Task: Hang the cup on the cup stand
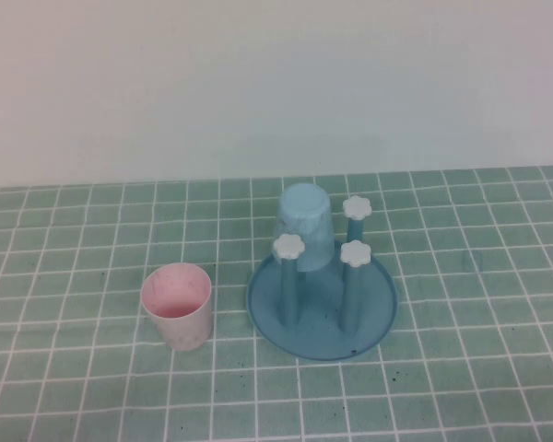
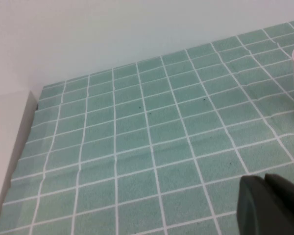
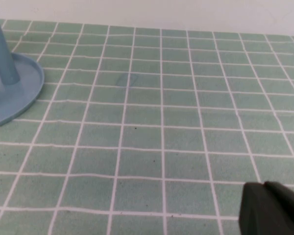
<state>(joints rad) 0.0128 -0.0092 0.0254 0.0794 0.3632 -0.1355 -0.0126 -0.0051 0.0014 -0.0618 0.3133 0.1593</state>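
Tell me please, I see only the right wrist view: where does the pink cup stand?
Observer: The pink cup stands upright, left of the cup stand, not touching it.
Operator: Is a peg taken?
Observer: A light blue cup sits upside down at the stand's back left; three white knobs are bare.
Operator: The grippers?
Observer: The left gripper is shut over tiles, short of the pink cup; the right gripper, shut, is right of the stand.

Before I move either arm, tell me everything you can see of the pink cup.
The cup is a small pale pink tumbler, plastic-looking, tapered, no handle, its inside a darker mottled pink. It stands upright, mouth up, apparently empty, on the green tiled table, just left of the cup stand and not touching it. Nothing grips it: the left gripper and right gripper are shut, off it.
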